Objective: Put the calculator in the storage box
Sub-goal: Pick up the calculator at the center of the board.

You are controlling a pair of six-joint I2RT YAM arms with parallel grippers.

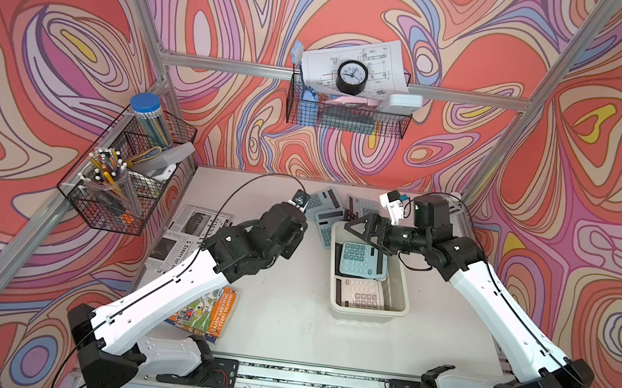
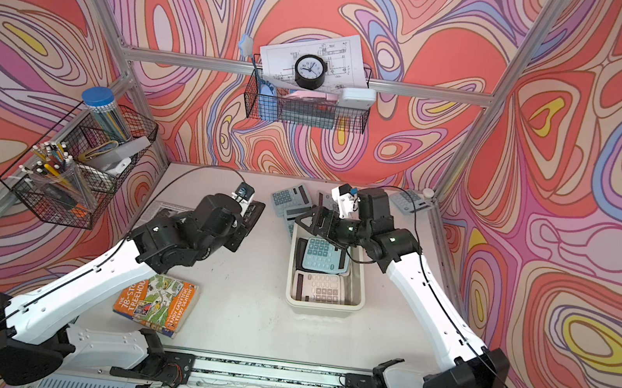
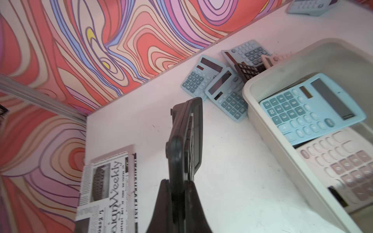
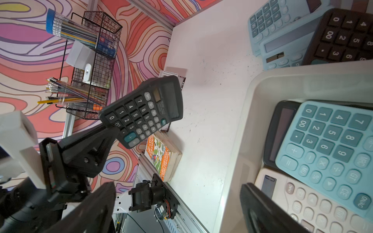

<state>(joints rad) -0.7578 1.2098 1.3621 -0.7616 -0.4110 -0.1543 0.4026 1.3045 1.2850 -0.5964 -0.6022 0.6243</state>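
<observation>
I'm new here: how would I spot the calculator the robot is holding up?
Find the cream storage box on the white table. Beside it, above bare tabletop, the left gripper is shut on a dark grey calculator. It is the only one held in the air; the other calculators lie in the box or on the table.

A: What can you read on the book (image 2: 156, 301), lower left in a top view?
B: You get "78-STO", "TREEHOU" and "ANDY GRIFFITHS & TERRY DENTON".
A: And the newspaper (image 3: 109, 181)?
B: "Weekly", lower left in the left wrist view.
A: Any keys?
B: On the blue calculator (image 4: 331, 149) you can read digits, "00", "MRC", "MU", "GT", "CE" and "ON/AC". On the black calculator (image 4: 143, 113), digits and "M+".
</observation>
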